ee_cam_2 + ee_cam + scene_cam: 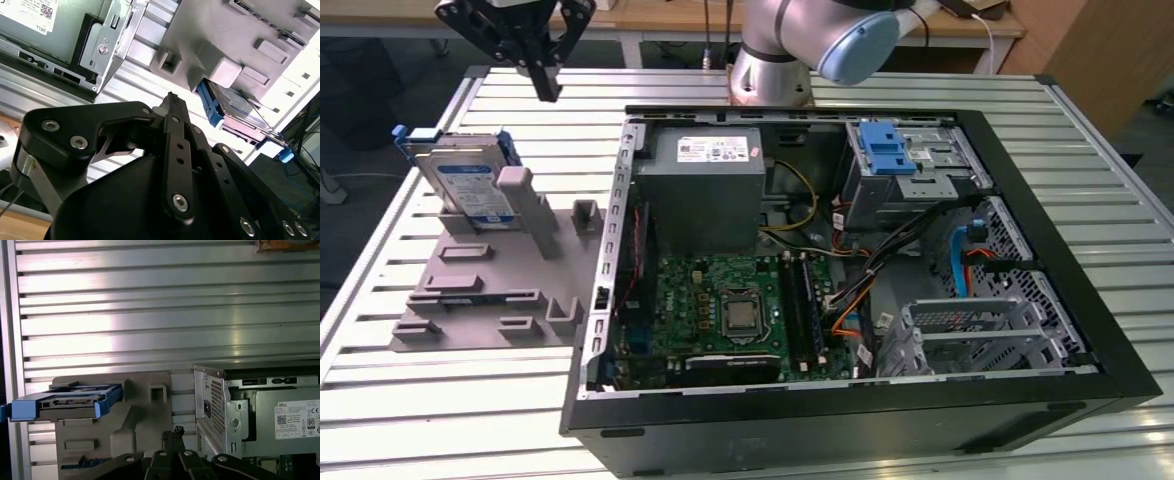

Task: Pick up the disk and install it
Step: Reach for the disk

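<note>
Disk (pixel 464 185) upright in holder (pixel 480 300); gripper (pixel 547 92) nearby, seemingly clenched and empty. Descending thus risks toppling the disk.

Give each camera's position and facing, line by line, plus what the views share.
Exterior view: off the arm, raised, looking down on the slatted table, open computer case, fixture and disk; shows the arm and the shut gripper near the disk.
First wrist view: on the wrist, looking past the gripper at the table, the disk edge-on in the fixture, the case's corner.
Second wrist view: on the wrist, behind the gripper, facing fixture, disk and case.
Shared: all three show gripper, disk, fixture and case.
</note>
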